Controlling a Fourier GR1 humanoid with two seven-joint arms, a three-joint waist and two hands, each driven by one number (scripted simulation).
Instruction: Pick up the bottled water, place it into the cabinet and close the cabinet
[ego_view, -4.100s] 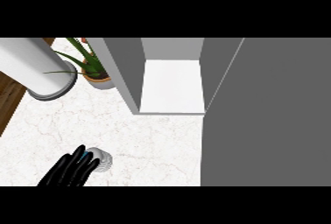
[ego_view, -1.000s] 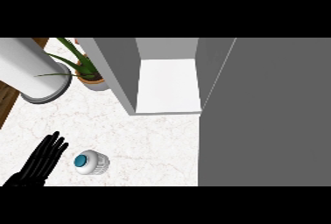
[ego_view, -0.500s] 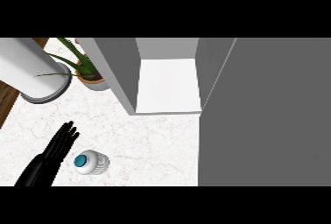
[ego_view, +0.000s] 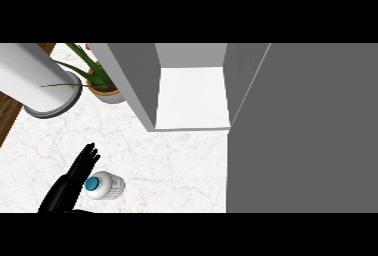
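The bottled water (ego_view: 104, 185) stands upright on the white marble counter (ego_view: 173, 162) at the lower left, seen from above as a white ring around a blue cap. My left hand (ego_view: 69, 183) comes in from the lower edge and lies against the bottle's left side, fingers straight and pointing away from me, not curled round it. The cabinet (ego_view: 193, 97) is open at the top centre, showing a bare white shelf. Its grey door (ego_view: 310, 130) fills the right side of the view. My right hand is out of view.
A potted green plant (ego_view: 97, 84) stands just left of the cabinet's side wall. A large white cylinder (ego_view: 35, 80) lies at the upper left. Dark wood floor (ego_view: 7, 115) shows past the counter's left edge.
Four seconds ago my left hand covered the bottle. It then drew off to the left, and over the last second has slid back right until it meets the bottle's side. The bottle has not moved.
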